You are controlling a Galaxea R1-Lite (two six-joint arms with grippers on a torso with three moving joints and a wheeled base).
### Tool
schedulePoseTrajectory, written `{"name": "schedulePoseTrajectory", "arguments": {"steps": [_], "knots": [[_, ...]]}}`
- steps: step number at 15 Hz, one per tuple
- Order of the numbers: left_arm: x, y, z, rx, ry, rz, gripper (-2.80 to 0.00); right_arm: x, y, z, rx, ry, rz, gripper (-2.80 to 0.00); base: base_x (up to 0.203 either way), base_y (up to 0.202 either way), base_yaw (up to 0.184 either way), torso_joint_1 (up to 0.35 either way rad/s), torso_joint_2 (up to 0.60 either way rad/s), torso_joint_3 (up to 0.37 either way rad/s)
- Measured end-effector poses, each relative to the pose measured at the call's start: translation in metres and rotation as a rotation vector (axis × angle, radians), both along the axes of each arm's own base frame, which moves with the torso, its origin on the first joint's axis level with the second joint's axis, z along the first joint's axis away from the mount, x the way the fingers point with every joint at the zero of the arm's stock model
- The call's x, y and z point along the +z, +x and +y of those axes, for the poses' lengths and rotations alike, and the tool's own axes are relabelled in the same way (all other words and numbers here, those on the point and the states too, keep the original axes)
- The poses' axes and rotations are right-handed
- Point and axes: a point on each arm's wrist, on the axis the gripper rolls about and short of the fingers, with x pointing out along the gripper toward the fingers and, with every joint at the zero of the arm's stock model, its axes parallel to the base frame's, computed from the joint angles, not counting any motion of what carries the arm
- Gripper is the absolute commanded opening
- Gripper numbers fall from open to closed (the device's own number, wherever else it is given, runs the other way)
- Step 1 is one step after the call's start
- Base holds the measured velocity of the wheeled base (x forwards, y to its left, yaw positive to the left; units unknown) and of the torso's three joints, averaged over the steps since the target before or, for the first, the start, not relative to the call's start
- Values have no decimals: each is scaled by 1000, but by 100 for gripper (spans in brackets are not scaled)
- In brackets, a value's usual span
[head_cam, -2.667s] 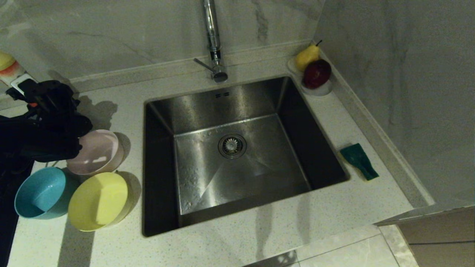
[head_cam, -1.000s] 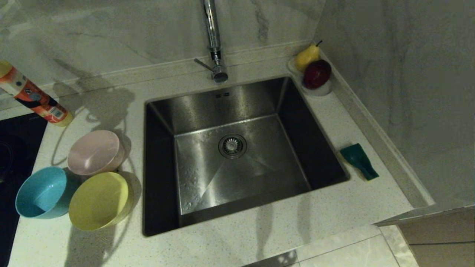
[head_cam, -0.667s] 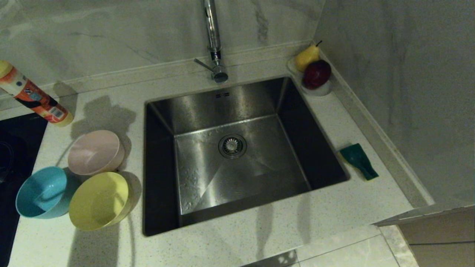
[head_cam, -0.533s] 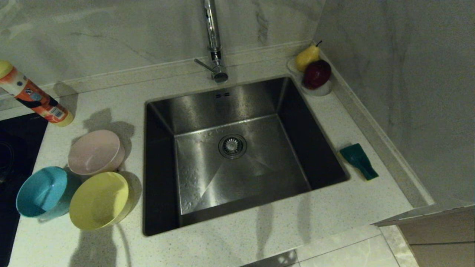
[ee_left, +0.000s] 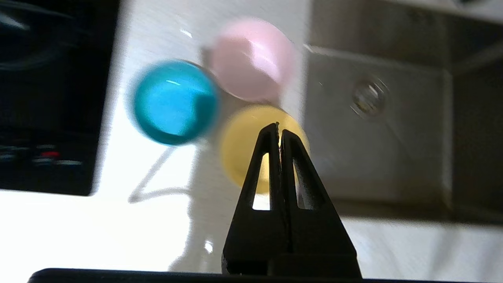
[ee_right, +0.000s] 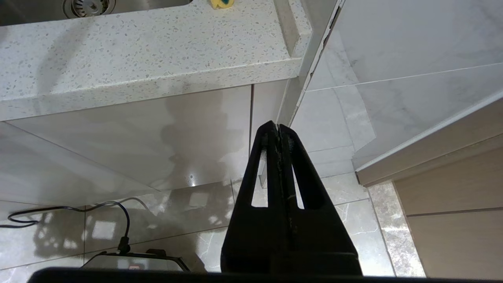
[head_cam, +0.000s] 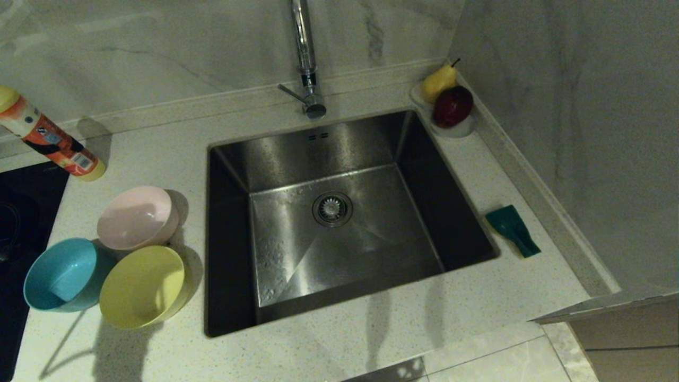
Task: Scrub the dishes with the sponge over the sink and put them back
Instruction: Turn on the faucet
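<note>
Left hand (ee_left: pixel 278 126), fingers pressed together and empty, hangs above the counter (head_cam: pixel 159 148); below its tips the yellow bowl (ee_left: pixel 239 145), beyond it the pink bowl (ee_left: pixel 251 59) and blue bowl (ee_left: pixel 173 102), apparently bunched together, with the sink (ee_left: pixel 377 129) beside them. Right hand (ee_right: pixel 278 127), likewise closed and empty, sits low before the counter front, far from the sponge (head_cam: pixel 513 229), which lies at the sink's other side.
</note>
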Motion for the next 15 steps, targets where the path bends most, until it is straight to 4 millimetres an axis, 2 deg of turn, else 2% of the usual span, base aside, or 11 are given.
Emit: {"name": "schedulePoseTrajectory", "arguments": {"steps": [3,6,11,15], "knots": [[3,25,-1,-198,-55,36,-280,0,0,0,-1,0,0,-280,0,0,0,0,0,0],[10,64,0,-350,-141,66,-280,0,0,0,0,0,0,-280,0,0,0,0,0,0],[27,160,5,-388,-250,38,-280,0,0,0,0,0,0,-280,0,0,0,0,0,0],[27,222,-2,-441,-335,-21,-280,0,0,0,0,0,0,-280,0,0,0,0,0,0]]}}
